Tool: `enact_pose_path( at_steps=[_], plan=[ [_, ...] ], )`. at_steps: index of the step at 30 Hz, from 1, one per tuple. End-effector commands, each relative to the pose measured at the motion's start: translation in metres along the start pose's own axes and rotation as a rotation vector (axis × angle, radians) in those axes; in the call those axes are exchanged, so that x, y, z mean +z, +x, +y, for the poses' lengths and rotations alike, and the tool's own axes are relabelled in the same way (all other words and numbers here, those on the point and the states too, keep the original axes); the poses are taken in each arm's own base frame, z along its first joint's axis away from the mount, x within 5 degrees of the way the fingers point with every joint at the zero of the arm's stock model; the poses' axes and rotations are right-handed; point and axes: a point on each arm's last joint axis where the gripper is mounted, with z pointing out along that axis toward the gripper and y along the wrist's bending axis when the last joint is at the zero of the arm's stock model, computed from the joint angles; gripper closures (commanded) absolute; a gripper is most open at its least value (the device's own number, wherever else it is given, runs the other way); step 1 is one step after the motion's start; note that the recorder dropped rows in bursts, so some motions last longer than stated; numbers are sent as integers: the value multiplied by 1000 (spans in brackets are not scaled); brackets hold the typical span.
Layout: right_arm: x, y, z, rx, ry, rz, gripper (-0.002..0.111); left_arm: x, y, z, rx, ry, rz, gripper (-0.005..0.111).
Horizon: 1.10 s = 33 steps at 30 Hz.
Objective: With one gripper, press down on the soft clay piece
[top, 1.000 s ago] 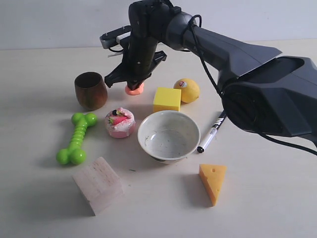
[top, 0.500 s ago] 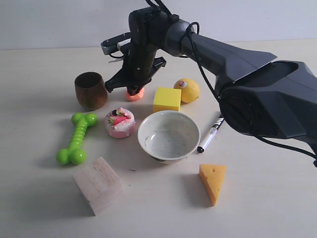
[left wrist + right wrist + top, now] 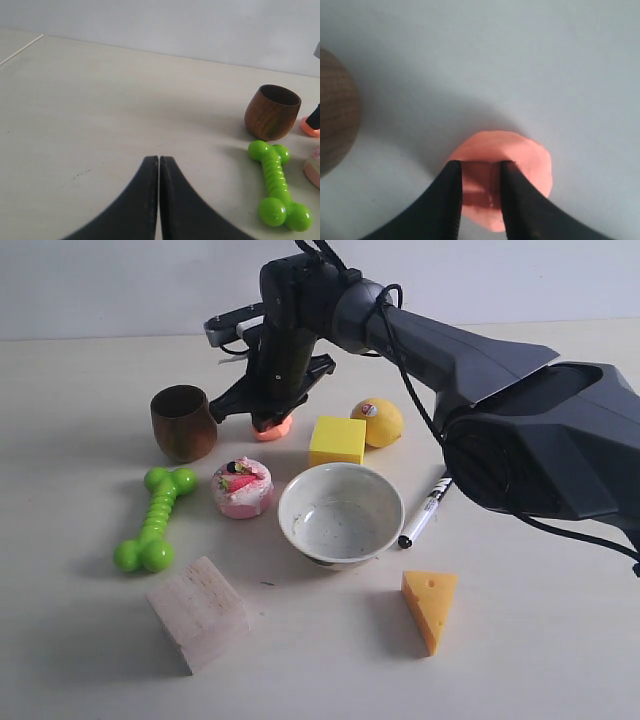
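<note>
The right gripper (image 3: 481,172), fingers slightly parted, digs into the soft clay piece (image 3: 530,160) on the far side, between wooden cup (image 3: 183,422) and yellow cube (image 3: 337,440). Sticky clay may cling and lift away with it.

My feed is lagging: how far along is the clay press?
Approach looks done: the right gripper is on the soft clay piece. In hand: its fingertips appear pressed into the top, jaws narrowly apart. Left: lift off and check for a dent. The left gripper is shut, idle.
</note>
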Motion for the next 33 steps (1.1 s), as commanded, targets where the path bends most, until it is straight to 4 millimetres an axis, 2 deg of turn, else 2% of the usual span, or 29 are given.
enact_pose_path(
  at_steps=[1,6,12,20,22,26,28,33],
  plan=[
    [-1,-1,1,-1,3,-17,78,0,1,0,0,2,-6,103],
    [-1,-1,1,-1,3,-17,78,0,1,0,0,2,-6,103],
    [-1,-1,1,-1,3,-15,71,0,1,0,0,2,-6,103],
    [-1,-1,1,1,-1,-11,72,0,1,0,0,2,-6,103],
    [-1,0,1,1,-1,-3,78,0,1,0,0,2,-6,103],
    [-1,1,1,-1,-1,10,101,0,1,0,0,2,-6,103],
    [-1,1,1,-2,-2,12,107,0,1,0,0,2,-6,103],
    [-1,1,3,8,-22,14,108,0,1,0,0,2,-6,103]
  ],
)
